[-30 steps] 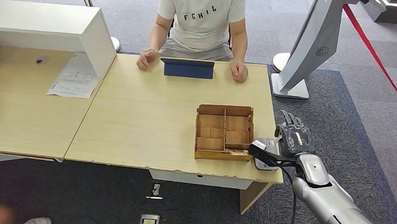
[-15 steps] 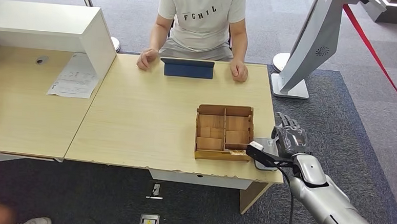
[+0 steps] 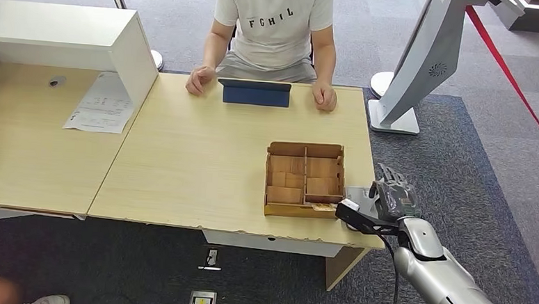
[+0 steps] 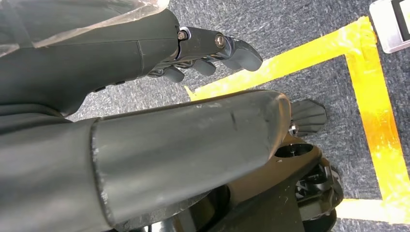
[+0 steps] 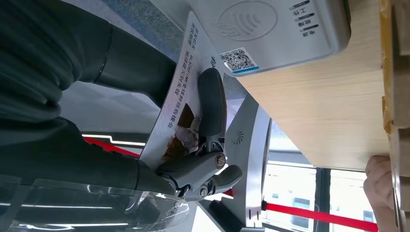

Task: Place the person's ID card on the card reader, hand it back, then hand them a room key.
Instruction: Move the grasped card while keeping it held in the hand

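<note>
My right hand (image 3: 393, 195) hovers at the table's front right corner, over the grey card reader (image 3: 357, 195). In the right wrist view its thumb (image 5: 212, 104) presses a white printed card (image 5: 181, 87) against the fingers. The card's edge lies close to the card reader (image 5: 270, 24), which bears a contactless symbol and a QR sticker. Whether card and reader touch, I cannot tell. My left hand (image 4: 212, 48) hangs over the floor, fingers loosely apart, holding nothing. The person (image 3: 273, 27) sits at the far side of the table with both hands resting on it.
A wooden compartment box (image 3: 303, 179) stands just left of the reader. A blue tablet stand (image 3: 254, 93) sits in front of the person. A white kiosk (image 3: 425, 56) stands to the right, and a white shelf (image 3: 64, 37) and papers (image 3: 100, 105) on the left desk.
My right hand has drawn back toward me and sunk lower over the reader, still holding the card. The person has not moved.
</note>
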You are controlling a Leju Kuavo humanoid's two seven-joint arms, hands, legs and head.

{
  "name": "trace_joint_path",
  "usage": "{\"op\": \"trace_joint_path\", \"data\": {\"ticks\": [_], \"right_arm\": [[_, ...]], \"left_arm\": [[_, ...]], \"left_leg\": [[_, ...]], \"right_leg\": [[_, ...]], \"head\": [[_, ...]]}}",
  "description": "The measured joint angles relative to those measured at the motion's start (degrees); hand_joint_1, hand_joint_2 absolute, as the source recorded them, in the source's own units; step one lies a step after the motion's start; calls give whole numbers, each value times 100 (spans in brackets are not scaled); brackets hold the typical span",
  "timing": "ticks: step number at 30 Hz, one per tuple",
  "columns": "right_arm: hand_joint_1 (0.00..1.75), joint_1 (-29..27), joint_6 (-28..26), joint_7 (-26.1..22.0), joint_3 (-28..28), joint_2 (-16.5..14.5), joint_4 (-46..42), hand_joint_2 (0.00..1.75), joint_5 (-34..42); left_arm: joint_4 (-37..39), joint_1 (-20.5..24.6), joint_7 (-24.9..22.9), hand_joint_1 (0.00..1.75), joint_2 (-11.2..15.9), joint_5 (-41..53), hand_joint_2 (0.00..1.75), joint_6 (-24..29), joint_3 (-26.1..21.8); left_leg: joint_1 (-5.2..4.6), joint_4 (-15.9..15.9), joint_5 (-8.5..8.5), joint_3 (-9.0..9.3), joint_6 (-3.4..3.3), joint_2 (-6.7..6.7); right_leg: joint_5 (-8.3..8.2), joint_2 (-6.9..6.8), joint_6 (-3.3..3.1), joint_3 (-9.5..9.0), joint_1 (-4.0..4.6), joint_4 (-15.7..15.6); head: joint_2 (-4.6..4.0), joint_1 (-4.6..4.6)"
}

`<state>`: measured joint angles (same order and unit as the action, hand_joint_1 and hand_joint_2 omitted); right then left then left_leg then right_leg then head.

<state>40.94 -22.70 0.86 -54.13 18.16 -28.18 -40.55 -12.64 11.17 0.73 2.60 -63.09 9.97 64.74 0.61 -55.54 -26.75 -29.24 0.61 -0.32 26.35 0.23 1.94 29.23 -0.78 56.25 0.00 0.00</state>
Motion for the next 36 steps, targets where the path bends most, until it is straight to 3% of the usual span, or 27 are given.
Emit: {"op": "trace_joint_path", "data": {"ticks": [22,27,36], "right_arm": [[175,-21,3,-75,-4,-61,177,175,121],[175,-16,-209,-50,-28,-72,174,175,138],[175,492,75,388,-170,-72,-400,175,-522]], "left_arm": [[-1,39,-23,0,0,-19,0,40,1],[0,37,-23,0,0,-1,0,39,2],[-1,45,-42,0,-2,57,0,-58,2]], "left_leg": [[0,-4,1,2,-1,2],[0,-5,4,-1,-5,1],[-1,-6,10,-11,-14,3]], "right_leg": [[-3,0,5,-5,0,0],[-6,0,8,-6,0,1],[-11,1,9,5,-1,3]], "head": [[0,0],[0,1],[0,0]]}}
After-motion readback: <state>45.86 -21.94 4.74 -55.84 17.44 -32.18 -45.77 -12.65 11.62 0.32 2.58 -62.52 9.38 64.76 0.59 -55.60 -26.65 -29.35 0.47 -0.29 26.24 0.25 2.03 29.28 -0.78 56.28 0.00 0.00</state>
